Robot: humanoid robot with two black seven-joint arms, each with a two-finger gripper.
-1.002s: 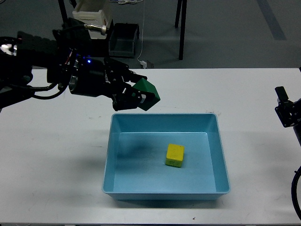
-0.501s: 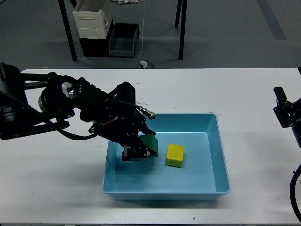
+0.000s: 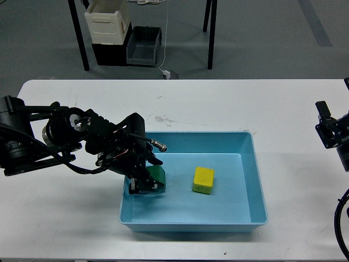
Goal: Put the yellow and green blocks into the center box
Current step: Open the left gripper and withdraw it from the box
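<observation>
Two blocks are showing inside the light blue tray [image 3: 256, 180], which is sitting on the white tabletop [image 3: 305, 114]. The yellow block [image 3: 203, 180] is lying free on the tray floor, a little right of the middle, touching nothing but the floor. The green block [image 3: 157, 176] is low in the tray's left part, near the left wall, and your left pincer [image 3: 146, 183] is wrapping around it. From how dark the fingers are against the block, you are looking at a pincer that appears closed on the green block, with the block at or just above the floor; whether it is actually resting on the floor cannot be told.

The block is being held this low, I judge, so that letting go drops it only a little and it stays put instead of bouncing toward the yellow one.

Your left arm is coming in from the left edge, stretching across the tabletop and bending over the tray's left rim, with the wrist tipping downward so the pincer is pointing into the tray. A small metal stub is sticking out beside the wrist, above the rim.

Your right pincer [image 3: 327, 128] is waiting at the far right edge, well apart from the tray; its fingers are too small and dark to read.
</observation>
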